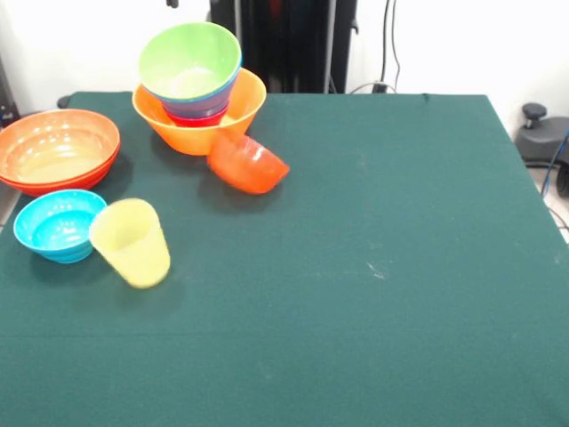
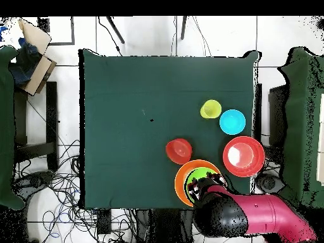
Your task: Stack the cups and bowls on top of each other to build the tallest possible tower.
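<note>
The tower (image 1: 199, 111), lime bowl uppermost, stands by the surface's (image 1: 373, 267) far edge; beside it the red-orange bowl (image 1: 247, 164) tilts, likely next to grasp. The pincer (image 2: 201, 188) hovers above; grip unclear

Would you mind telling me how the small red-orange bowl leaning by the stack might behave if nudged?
The small red-orange bowl sits tilted against the large light-orange bowl, so a nudge would probably rock it flat or slide it. It looks like thin glossy plastic: likely light, stiff and somewhat slippery.
</note>
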Robot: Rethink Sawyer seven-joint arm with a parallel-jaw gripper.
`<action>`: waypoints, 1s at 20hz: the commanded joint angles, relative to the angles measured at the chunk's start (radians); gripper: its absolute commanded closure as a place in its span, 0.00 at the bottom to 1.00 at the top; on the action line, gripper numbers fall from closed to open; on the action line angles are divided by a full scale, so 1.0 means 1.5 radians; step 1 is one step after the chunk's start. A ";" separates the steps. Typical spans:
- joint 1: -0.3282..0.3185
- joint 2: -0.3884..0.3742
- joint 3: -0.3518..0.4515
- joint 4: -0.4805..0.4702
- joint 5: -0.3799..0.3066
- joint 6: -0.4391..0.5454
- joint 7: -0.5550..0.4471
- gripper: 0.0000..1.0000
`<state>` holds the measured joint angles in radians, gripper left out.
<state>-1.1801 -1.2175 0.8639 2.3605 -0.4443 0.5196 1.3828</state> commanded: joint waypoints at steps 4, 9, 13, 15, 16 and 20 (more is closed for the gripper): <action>0.002 0.036 -0.006 -0.004 -0.010 -0.009 0.010 0.00; 0.017 0.069 -0.023 -0.059 -0.029 0.005 0.014 0.00; 0.073 0.151 -0.062 -0.183 -0.066 0.026 0.019 0.00; 0.087 0.153 -0.060 -0.226 -0.054 0.054 0.007 0.00; 0.094 0.154 -0.060 -0.247 -0.047 0.068 0.002 0.00; 0.118 0.159 -0.050 -0.332 -0.012 0.139 -0.020 0.00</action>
<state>-1.0787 -1.0622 0.8104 2.0888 -0.4632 0.5722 1.3828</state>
